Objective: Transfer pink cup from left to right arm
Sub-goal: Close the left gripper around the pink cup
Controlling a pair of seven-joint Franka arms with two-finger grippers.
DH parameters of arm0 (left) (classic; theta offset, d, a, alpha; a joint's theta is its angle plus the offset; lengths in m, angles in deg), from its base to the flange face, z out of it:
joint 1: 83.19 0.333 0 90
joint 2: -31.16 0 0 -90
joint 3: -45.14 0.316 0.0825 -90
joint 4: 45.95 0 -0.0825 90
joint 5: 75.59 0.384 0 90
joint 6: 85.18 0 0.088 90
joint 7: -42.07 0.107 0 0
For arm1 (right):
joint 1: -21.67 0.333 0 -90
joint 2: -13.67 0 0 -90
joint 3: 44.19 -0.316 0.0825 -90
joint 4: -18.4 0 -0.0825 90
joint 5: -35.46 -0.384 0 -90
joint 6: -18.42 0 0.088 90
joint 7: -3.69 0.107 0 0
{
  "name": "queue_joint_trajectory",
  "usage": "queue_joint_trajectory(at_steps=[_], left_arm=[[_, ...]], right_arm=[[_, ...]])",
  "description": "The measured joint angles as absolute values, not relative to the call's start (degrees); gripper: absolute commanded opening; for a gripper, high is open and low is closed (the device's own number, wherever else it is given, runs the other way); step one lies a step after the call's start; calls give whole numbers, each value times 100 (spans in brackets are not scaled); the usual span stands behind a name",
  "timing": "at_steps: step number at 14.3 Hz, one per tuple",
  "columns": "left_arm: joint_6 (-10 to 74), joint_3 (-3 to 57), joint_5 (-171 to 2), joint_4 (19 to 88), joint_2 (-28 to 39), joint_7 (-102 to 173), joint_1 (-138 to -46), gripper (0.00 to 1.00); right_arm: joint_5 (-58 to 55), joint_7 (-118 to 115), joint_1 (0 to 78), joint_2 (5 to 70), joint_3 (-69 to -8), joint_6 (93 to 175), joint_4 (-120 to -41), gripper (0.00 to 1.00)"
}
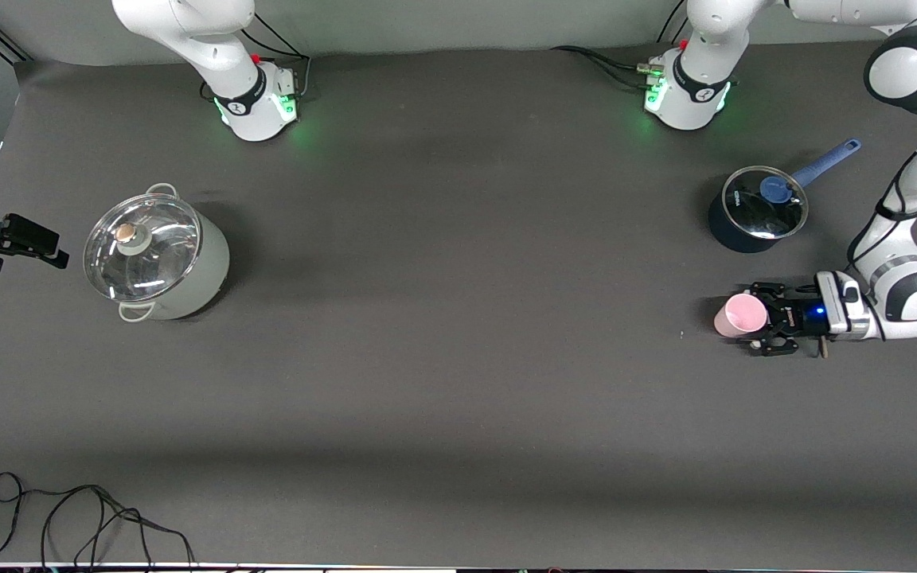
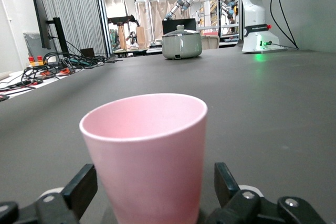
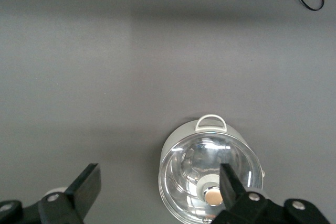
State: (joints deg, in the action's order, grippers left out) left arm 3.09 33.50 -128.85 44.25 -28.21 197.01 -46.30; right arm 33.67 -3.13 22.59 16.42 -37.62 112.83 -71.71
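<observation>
So this looks like the very first step, the pickup: the left pincer (image 1: 762, 317) is down at the worktop (image 1: 458, 382) at the left arm's end, lying low and side-on, with the pink cup (image 1: 740, 315) standing upright between its jaws. In the left wrist view the pink cup (image 2: 145, 153) fills the gap, but both fingers (image 2: 80, 188) stand wide with daylight on each side, so nothing is clamped yet. My guess at what's next: squeeze onto the cup wall, gently since it's light plastic and could pop out or tip, then lift and carry it toward the middle. The right pincer (image 1: 9, 239) hangs spread wide and empty at the right arm's end of the worktop, just beside the big cream-white pot (image 1: 156, 259), which its own camera looks straight down on; that arm is waiting and has a long way to come for any handoff. Head count: one pink cup, two lidded pots (the cream-white one plus a dark blue saucepan (image 1: 755, 210) with a long blue handle, farther from the front camera than the cup), two arms, and one loose black cable (image 1: 84, 517) along the edge nearest that camera.
</observation>
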Motion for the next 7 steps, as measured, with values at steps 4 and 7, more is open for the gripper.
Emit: queue_joint_trajectory(at_steps=[4, 7], left_arm=[[310, 3349, -13067, 4425, -2860, 19702, -4790, 43], [307, 3349, -13111, 4425, -2900, 19708, -4838, 0]], right_arm=[[3367, -323, 2259, 1643, -3762, 11283, -7171, 100], [3367, -324, 2259, 1643, -3762, 11283, -7171, 100]])
